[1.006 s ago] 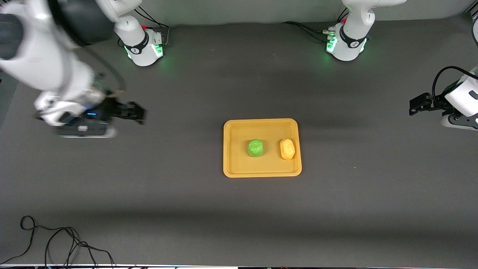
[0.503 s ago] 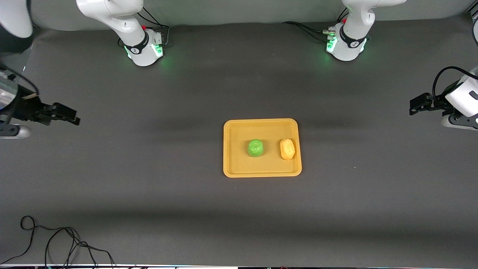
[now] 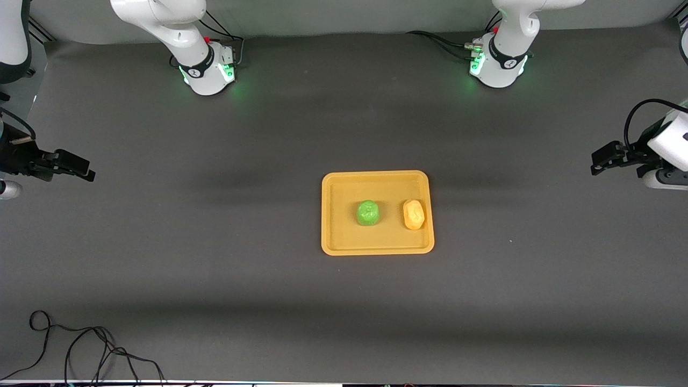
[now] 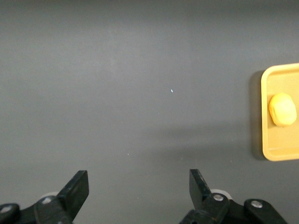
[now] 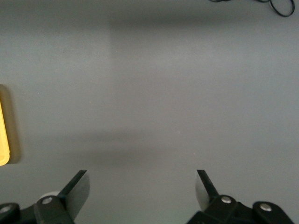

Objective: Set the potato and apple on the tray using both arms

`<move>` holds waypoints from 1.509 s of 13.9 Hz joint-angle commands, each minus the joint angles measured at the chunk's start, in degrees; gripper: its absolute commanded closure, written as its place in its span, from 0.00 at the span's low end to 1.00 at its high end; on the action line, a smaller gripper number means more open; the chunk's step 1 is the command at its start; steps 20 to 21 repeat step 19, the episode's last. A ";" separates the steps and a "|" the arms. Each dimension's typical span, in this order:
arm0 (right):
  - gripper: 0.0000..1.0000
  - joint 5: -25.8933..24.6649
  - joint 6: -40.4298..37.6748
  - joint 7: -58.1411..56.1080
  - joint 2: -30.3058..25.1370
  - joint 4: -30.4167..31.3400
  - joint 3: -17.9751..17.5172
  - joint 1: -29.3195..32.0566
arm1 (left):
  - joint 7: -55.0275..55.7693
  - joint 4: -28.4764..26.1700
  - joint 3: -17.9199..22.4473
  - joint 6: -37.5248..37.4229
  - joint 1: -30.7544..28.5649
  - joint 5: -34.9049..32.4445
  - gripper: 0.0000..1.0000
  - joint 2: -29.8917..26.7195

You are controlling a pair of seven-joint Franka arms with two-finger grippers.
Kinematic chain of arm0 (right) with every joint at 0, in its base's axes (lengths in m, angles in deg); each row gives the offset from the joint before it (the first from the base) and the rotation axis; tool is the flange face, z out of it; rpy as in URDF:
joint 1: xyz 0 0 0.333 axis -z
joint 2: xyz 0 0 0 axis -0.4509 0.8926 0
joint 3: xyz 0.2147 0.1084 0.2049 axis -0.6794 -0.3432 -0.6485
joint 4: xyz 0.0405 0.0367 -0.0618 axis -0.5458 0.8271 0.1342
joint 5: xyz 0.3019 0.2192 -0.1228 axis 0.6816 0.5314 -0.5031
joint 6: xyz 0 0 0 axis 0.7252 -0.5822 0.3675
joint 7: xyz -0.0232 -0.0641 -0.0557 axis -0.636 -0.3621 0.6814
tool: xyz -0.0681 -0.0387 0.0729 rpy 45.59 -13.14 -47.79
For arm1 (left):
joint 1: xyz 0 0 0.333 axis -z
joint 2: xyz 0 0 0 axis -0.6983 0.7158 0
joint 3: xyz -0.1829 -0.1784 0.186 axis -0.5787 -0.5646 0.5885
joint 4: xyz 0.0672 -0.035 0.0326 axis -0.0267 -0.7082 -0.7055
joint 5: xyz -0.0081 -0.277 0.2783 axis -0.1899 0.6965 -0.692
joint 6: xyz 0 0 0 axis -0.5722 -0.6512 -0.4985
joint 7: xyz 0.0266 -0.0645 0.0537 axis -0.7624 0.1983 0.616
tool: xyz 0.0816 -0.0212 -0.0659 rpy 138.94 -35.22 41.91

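Observation:
The orange-yellow tray (image 3: pixel 334 240) lies mid-table. The green apple (image 3: pixel 368 213) sits in its middle. The yellow-orange potato (image 3: pixel 413 214) lies beside it, by the rim toward the left arm's end. The potato (image 4: pixel 282 109) and a tray corner (image 4: pixel 275 151) show in the left wrist view; a sliver of tray rim (image 5: pixel 3 140) shows in the right wrist view. My left gripper (image 3: pixel 601 159) is open and empty over bare mat at the left arm's end. My right gripper (image 3: pixel 80 171) is open and empty over bare mat at the right arm's end. Both are well away from the tray.
A black cable (image 3: pixel 80 349) lies looped on the mat at the corner nearest the camera, at the right arm's end; it also shows in the right wrist view (image 5: pixel 280 6). The two green-lit arm bases (image 3: pixel 207 70) (image 3: pixel 497 64) stand along the farthest edge.
My right arm has swung away from the tray toward its end of the table. My left gripper has shifted only slightly. Apple and potato have not moved.

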 commanded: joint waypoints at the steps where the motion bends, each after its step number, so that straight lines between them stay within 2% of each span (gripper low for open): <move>1: 0.00 -1.33 0.73 -0.80 -0.72 -0.37 -0.60 -0.81 | 1.31 -0.26 -0.15 0.21 0.08 0.39 0.01 -0.08; 5: 0.00 -1.24 0.64 -0.80 -0.63 -0.64 -0.94 0.16 | 1.40 -0.26 -0.15 0.56 0.17 0.30 0.01 -0.08; 7: 0.00 -1.15 0.29 -0.63 -0.63 -0.64 -4.88 3.40 | 1.40 -0.26 -0.15 0.47 0.44 0.30 0.01 -0.17; 21: 0.00 -0.62 -1.91 -0.28 -0.71 -1.25 -4.99 3.33 | 2.28 -0.26 -0.59 -0.32 1.23 0.30 0.01 0.45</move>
